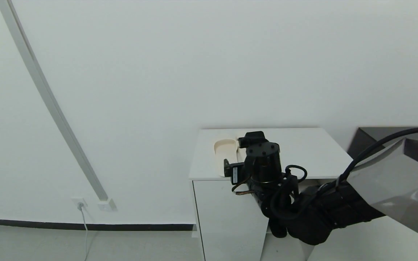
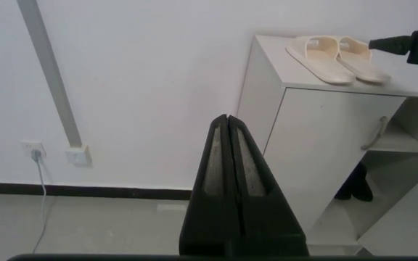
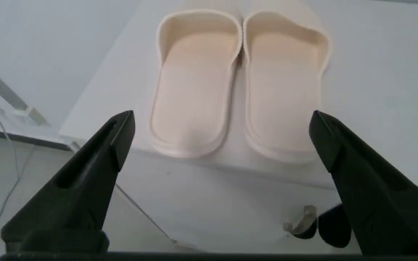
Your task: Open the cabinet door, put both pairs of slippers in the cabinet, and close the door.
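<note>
The white cabinet point(image 1: 227, 217) stands against the wall. Its side towards the robot's right is open, showing a shelf point(image 2: 406, 145) and something dark point(image 2: 358, 185) lower inside that I cannot identify. The pair of cream slippers point(image 2: 338, 59) lies side by side and touching on the cabinet top, with one end near the front edge. The right hand point(image 3: 221, 123) hovers just above that end, released, with its fingers spread wider than the pair. The step appears to be picking up this pair. The hand should come straight down so that one finger passes outside each slipper, close at mid-length so neither slipper pivots out, and lift clear of the top before heading to the open compartment. The left hand point(image 2: 228, 123) hangs well apart from the cabinet, clenched on nothing.
</note>
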You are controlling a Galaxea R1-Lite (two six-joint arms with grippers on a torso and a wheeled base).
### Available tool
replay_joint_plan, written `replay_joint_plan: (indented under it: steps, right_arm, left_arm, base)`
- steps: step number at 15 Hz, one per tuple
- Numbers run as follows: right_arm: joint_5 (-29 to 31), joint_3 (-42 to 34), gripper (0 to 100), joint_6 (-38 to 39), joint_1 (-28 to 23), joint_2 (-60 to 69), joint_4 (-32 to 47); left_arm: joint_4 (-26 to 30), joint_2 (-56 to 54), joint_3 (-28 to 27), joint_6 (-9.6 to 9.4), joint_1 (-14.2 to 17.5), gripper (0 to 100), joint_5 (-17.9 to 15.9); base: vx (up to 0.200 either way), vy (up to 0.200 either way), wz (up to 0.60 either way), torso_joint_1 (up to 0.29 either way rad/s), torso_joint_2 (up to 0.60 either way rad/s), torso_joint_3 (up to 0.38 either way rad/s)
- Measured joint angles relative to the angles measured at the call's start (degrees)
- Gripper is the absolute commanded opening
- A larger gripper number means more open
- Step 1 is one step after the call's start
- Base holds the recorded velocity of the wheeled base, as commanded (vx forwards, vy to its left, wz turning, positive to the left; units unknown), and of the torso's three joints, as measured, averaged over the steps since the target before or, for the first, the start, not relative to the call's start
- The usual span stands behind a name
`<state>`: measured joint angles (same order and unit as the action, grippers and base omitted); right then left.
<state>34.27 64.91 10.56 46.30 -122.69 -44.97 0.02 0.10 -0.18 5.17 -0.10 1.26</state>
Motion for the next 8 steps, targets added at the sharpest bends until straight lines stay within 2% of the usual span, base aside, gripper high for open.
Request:
replay_joint_plan:
  steps: [4,8]
  right_arm:
    - [-0.09,-0.94,100,0.06,-0.13,-1.62,-0.27]
    - [-1.69,-1.06,100,-0.05,-0.33,-4.24,-4.16]
  left_arm:
    - [0.02,0.00,0.00,0.00,0.02,0,-0.04]
    - [0.00,0.00,0.00,0.13,0.02,0,-0.04]
  base:
    - [0.200,0.000,0.00,0.010,0.00,0.004]
    - [0.000,0.000,0.00,0.000,0.00,0.000]
